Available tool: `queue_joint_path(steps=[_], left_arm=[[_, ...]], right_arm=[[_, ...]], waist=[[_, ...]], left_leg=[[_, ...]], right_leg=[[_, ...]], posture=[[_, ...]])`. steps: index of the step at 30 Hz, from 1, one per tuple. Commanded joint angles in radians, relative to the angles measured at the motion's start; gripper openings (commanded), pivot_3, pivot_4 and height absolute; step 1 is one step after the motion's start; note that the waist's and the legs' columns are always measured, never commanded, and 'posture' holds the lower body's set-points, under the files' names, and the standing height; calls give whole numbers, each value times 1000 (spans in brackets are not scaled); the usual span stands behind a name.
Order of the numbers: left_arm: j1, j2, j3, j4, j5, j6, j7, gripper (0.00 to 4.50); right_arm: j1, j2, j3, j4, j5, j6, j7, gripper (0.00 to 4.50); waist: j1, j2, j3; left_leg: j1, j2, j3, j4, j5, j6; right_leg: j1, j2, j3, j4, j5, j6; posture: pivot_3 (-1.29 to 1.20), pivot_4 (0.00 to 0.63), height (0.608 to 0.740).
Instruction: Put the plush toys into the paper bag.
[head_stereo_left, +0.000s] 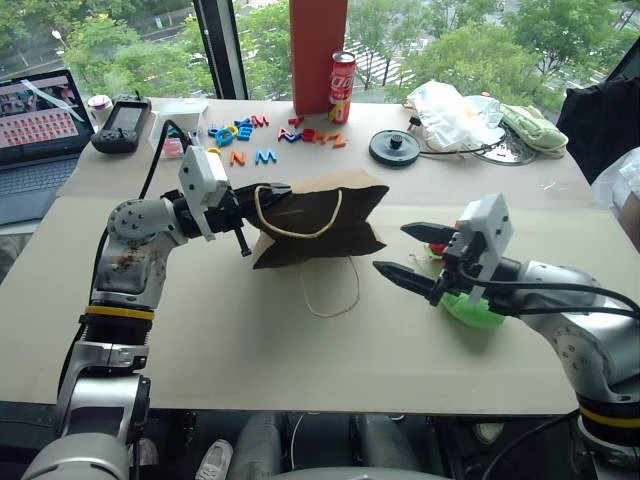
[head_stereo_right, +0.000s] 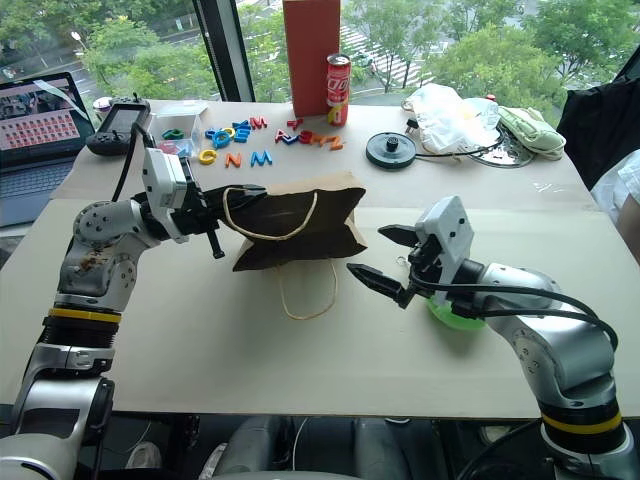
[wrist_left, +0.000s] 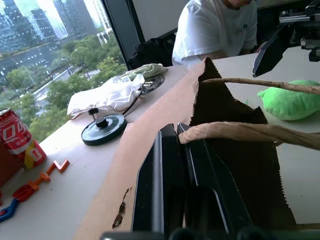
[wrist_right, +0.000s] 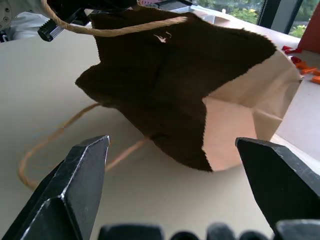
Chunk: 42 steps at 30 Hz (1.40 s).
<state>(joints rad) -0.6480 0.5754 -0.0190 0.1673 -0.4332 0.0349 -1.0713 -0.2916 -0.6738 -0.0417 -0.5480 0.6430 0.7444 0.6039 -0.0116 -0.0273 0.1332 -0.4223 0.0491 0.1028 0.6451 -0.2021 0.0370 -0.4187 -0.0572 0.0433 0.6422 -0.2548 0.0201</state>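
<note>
Pinching the paper bag (head_stereo_left: 330, 215) rim, left gripper (head_stereo_left: 243, 232); right gripper (head_stereo_left: 412, 252) spread beside it.

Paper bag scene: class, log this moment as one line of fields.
left gripper: shut on paper bag rim | right gripper: open, empty, facing bag | green plush toy: on table, under right arm

Silver-grey arms, yellow bands, black cables, black fingers (head_stereo_left: 395, 274).
</note>
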Motion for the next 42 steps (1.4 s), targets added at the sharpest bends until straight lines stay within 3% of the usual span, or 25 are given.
queue_joint_path(steps=[1, 2, 7, 8, 14, 23, 33, 42], left_arm=[[4, -8, 23, -56, -13, 34, 15, 40], [6, -11, 22, -59, -10, 38, 16, 0], [6, -20, 14, -54, 11, 36, 12, 0], [6, -22, 14, -56, 10, 38, 13, 0], [1, -40, 3, -63, 19, 42, 16, 0], [-12, -67, 0, -71, 29, 65, 28, 0], [-27, -112, 48, -130, -45, 219, 100, 0], [-26, -109, 71, -163, -69, 282, 130, 0]], right_arm=[[-34, 29, 8, -19, -6, 29, -50, 4500], [-41, 40, 8, -19, -4, 40, -66, 3988], [-47, 53, -6, -50, 20, 77, -95, 2675], [-52, 59, 4, -57, 19, 89, -106, 2123], [-144, 176, 144, -15, -96, 149, -268, 45], [-159, 318, 353, 170, -419, 86, -475, 45], [-143, 344, 517, 312, -601, 96, -457, 45], [-125, 375, 520, 348, -658, 101, -415, 45]], waist=[[0, 0, 0], [0, 0, 0], [2, 0, 0], [2, 0, 0], [-5, 0, 0], [0, 0, 0], [-3, 0, 0], [-3, 0, -1]], left_leg=[[0, 0, 0, 0, 0, 0], [0, 0, 0, 0, 0, 0], [0, 0, 0, 0, 0, 0], [0, 0, 0, 0, 0, 0], [0, 0, 0, 0, 0, 0], [-1, -1, 2, 0, 0, 0], [-1, 0, 0, 0, 0, 0], [0, -1, -1, 0, 0, 0]], right_leg=[[0, 0, 0, 0, 0, 0], [0, 0, 0, 0, 0, 0], [0, 0, 0, 0, 0, 0], [0, 0, 0, 0, 0, 0], [-1, 0, 0, 1, 0, 0], [-1, -1, 0, 1, 0, 0], [-1, 0, 0, 1, 0, 0], [0, 0, 0, 2, 0, 0]], posture=[[0, 150, 739], [0, 150, 739], [0, 150, 739], [0, 150, 739], [0, 150, 739], [0, 150, 739], [0, 150, 739], [0, 150, 739]])
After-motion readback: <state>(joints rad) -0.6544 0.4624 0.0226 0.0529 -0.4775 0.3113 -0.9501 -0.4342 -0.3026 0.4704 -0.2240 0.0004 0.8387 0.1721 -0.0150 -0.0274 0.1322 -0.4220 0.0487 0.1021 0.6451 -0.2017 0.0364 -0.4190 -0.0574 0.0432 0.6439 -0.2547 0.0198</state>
